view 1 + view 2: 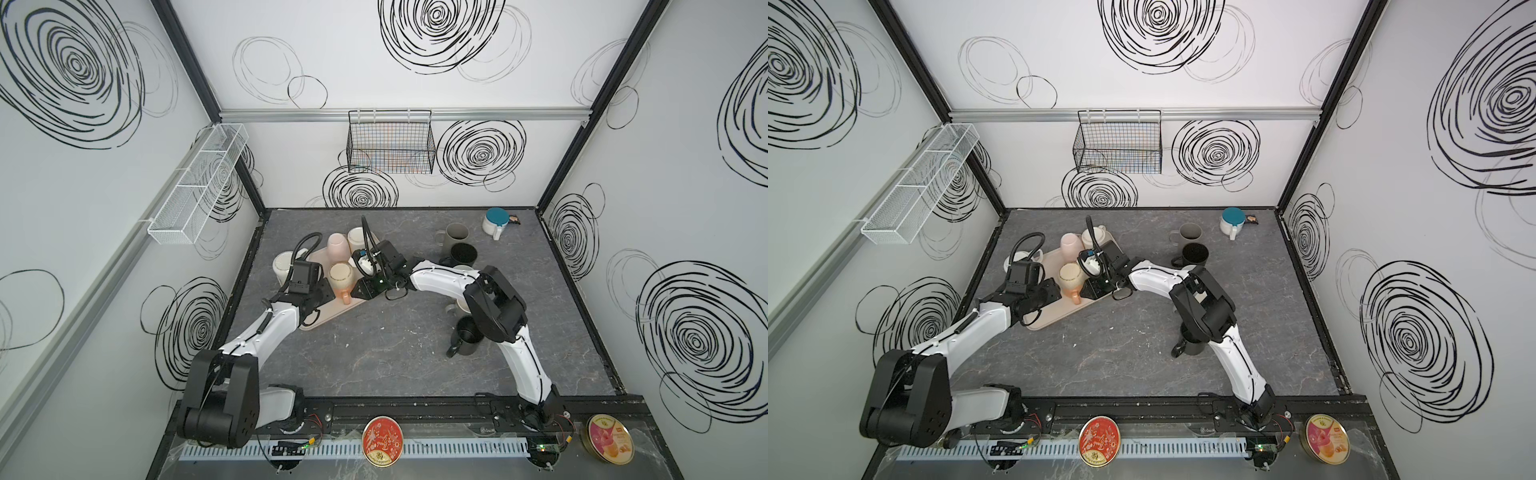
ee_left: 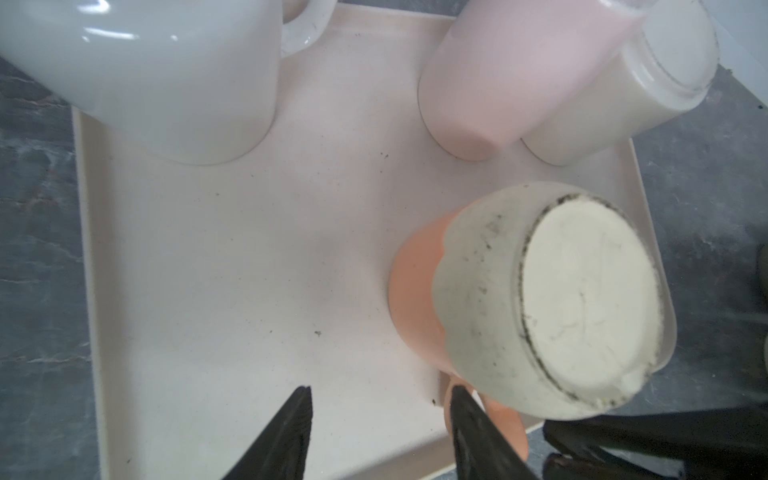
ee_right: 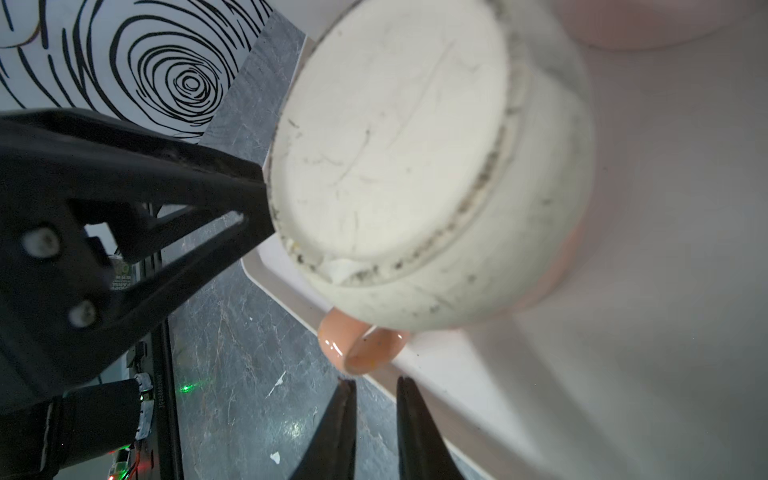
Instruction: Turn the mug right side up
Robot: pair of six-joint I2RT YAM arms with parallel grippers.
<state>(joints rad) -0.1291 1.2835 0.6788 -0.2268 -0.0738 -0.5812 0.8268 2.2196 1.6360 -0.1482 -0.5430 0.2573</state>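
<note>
While both arms reach in over the pale pink rectangular plastic tray (image 2: 208, 270), we find the cream-and-orange ceramic mug (image 1: 341, 276) (image 1: 1070, 279) standing upside down on the tray, near the edge on the right arm's side. Its scuffed cream base (image 2: 582, 299) (image 3: 395, 137) faces up. Its orange loop handle (image 3: 361, 345) sticks out over the tray's rim towards the robot.

The left gripper (image 2: 381, 390) hangs low over the bare tray floor with its fingers apart and nothing between them. One finger (image 2: 469, 415) stands just beside the handle. We cannot tell whether it touches the handle or the mug wall.

The right gripper (image 3: 376, 380) sits just short of the handle. Its fingers are drawn almost together, leaving only a slit, and we see nothing held in it.

We note three more vessels on the tray, all mouth down:
- a glossy white mug (image 2: 145, 75);
- a pink cup (image 2: 519, 75);
- a cream mug (image 2: 623, 95), touching the pink cup.

On the grey marbled tabletop (image 1: 374, 353), well apart from the tray, a grey mug (image 1: 456, 235) and a black mug (image 1: 463, 253) stand mouth up.
</note>
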